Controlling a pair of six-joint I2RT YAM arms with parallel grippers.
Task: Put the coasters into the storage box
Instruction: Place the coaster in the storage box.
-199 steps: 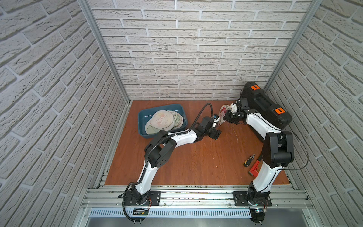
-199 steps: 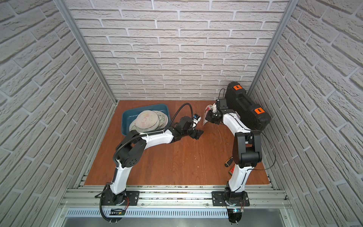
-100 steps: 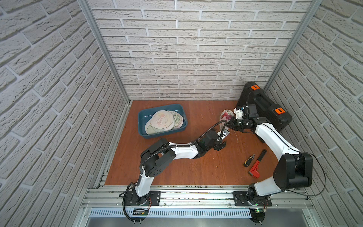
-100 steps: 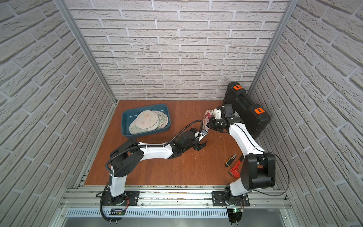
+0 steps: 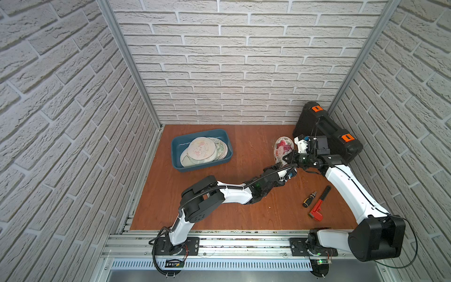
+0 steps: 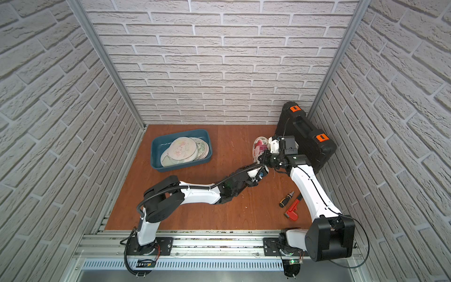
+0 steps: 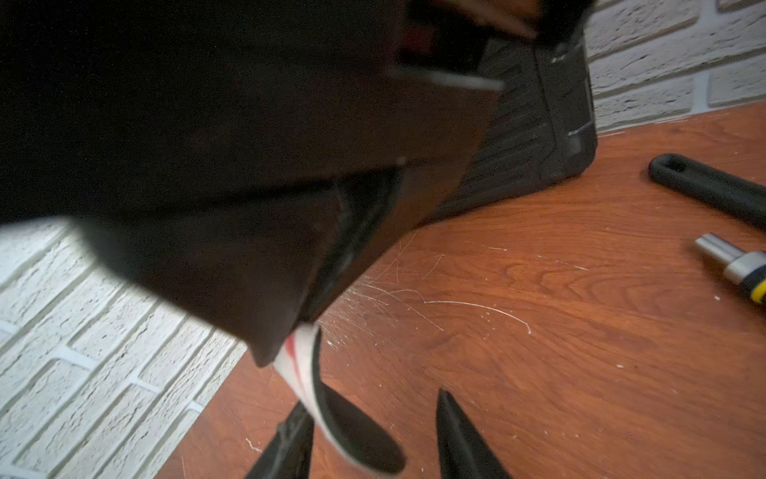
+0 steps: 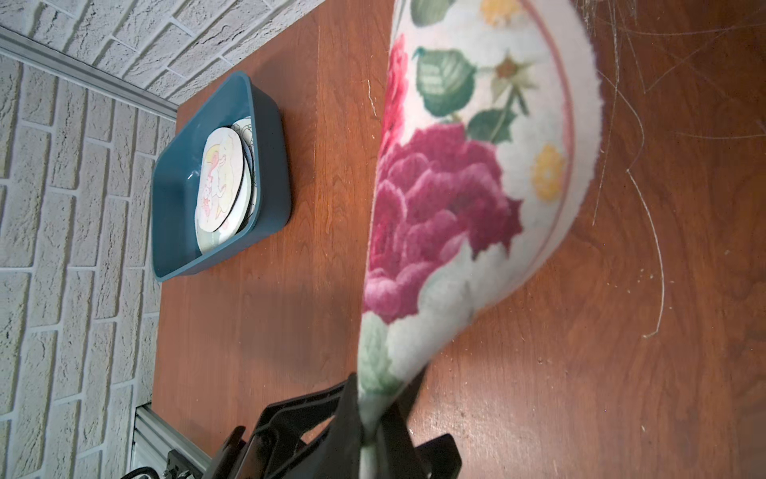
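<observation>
A round rose-printed coaster [image 5: 281, 149] [image 6: 260, 149] [image 8: 456, 186] hangs on edge above the table's right side, curled, with my right gripper [image 5: 288, 157] [image 8: 375, 398] shut on its lower rim. My left gripper [image 5: 291, 172] [image 7: 373, 400] sits just below and in front of it. Its jaws stand apart, and the coaster's edge [image 7: 327, 406] dips between them, close to one finger. The teal storage box [image 5: 175, 151] [image 6: 156, 151] [image 8: 269, 137] rests at the back left and holds several overlapping coasters [image 5: 201, 151] [image 8: 219, 182].
A black hard case [image 5: 327, 136] [image 7: 530, 145] with orange latches leans in the back right corner, right behind the right wrist. A screwdriver [image 5: 309, 199] [image 7: 738, 265] and a red wrench [image 5: 318, 207] lie on the table at the front right.
The right arm has stretched out higher and brought the rose coaster slightly forward. The left gripper has swung right and come up under the coaster's lower edge.
</observation>
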